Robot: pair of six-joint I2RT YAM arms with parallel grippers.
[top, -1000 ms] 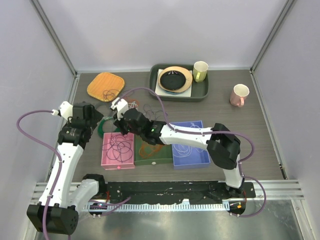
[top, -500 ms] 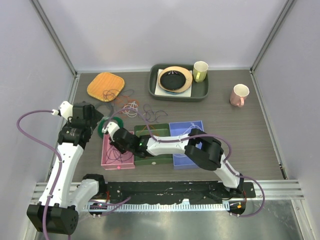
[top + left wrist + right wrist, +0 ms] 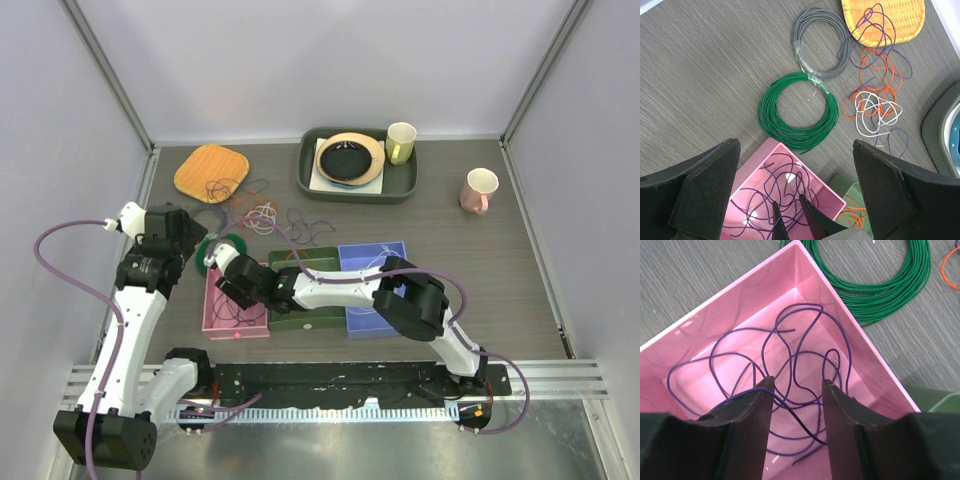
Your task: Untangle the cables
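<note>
The right pincer [image 3: 797,385] hangs low inside the pink box [image 3: 805,275] with its jaws parted to a middle gap. A purple cable [image 3: 785,330] lies curled on the floor of the box and one strand crosses the gap loosely, so I judge that nothing is gripped and the strand is being left there. The boxes seem to sort by colour: purple goes in the pink one, orange in the green box [image 3: 310,320], and white in the blue box [image 3: 360,330].

The left pincer [image 3: 795,147] waits above, fully spread and empty, probably so as not to disturb the other arm. Just beyond the pink box lie a green coil [image 3: 762,112] and a grey coil [image 3: 796,37], both tidy. Farther on are the remaining cables [image 3: 875,100] – orange, white and purple, knotted together – with one end over the wicker mat [image 3: 890,20].

The desk [image 3: 500,270] is of dark grey wood grain. At its far edge stand a tray [image 3: 400,185] and a pink cup [image 3: 479,190], and pale lilac walls close it in.
</note>
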